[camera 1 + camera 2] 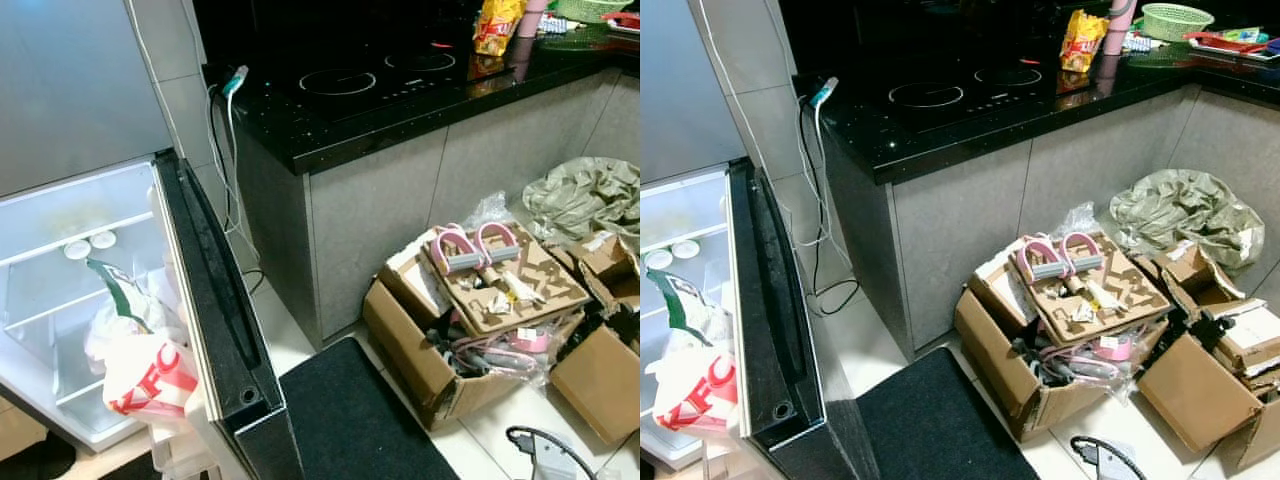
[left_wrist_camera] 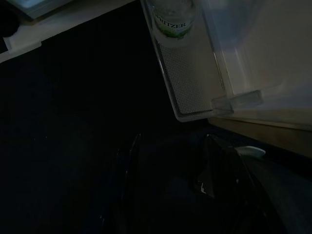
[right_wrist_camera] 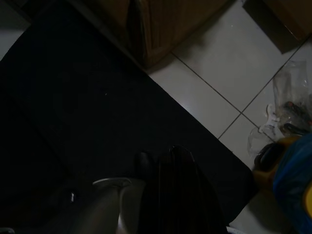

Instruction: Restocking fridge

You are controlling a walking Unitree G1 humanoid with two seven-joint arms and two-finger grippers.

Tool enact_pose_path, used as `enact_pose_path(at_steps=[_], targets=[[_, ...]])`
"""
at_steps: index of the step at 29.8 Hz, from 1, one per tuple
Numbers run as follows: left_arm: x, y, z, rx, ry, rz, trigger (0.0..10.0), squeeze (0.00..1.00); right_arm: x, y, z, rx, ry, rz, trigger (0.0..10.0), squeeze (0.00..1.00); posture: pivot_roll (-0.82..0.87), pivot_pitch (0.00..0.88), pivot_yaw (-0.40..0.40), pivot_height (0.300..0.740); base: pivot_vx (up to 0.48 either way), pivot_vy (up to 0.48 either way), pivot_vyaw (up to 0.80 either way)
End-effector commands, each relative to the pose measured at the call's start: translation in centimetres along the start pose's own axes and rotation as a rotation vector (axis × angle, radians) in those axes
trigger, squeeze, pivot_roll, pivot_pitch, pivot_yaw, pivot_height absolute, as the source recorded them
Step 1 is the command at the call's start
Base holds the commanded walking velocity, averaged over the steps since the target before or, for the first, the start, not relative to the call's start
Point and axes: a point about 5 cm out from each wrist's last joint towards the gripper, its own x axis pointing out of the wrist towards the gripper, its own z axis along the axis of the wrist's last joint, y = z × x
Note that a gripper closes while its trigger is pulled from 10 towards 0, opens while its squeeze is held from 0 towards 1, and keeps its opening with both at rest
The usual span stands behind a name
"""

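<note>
Beside the black counter (image 1: 400, 95), on its left, the fridge (image 1: 70, 90) stands with its lower door (image 1: 220, 320) swung wide open. On the inside of that door, a white KFC bag (image 1: 150, 375) sits in a bin, with two small white lids (image 1: 90, 244) on a shelf inside the fridge. Right of the door lies a dark mat (image 1: 350, 420), and past the mat an open cardboard box (image 1: 450, 330) of clutter sits under the counter.

From the right eye, a yellow snack bag (image 1: 1082, 38) and a green basket (image 1: 1178, 20) stand on the counter.

At the left wrist, the left gripper (image 2: 175, 185) hangs with fingers spread, below a door bin (image 2: 195, 92) holding a bottle (image 2: 173, 19).

At the right wrist, the right gripper (image 3: 163, 168) hangs over the mat; whether its fingers are parted or together I cannot tell.
</note>
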Motion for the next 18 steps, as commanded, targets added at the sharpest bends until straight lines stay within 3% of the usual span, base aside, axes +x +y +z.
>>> enact_pose_path(at_steps=[1,18], targets=[[-0.18,0.70,-0.39,0.024,0.021,0.007,10.0,0.00,-0.10,-0.11,-0.67,0.019,0.008,-0.010,10.0,0.00,-0.07,0.074,0.012,0.740,0.000,0.285,0.00],[-0.20,0.39,-0.54,0.038,0.025,-0.011,10.0,0.00,-0.21,-0.42,-1.16,0.039,0.013,-0.023,10.0,0.00,-0.07,0.077,0.004,0.740,0.000,0.291,0.00]])
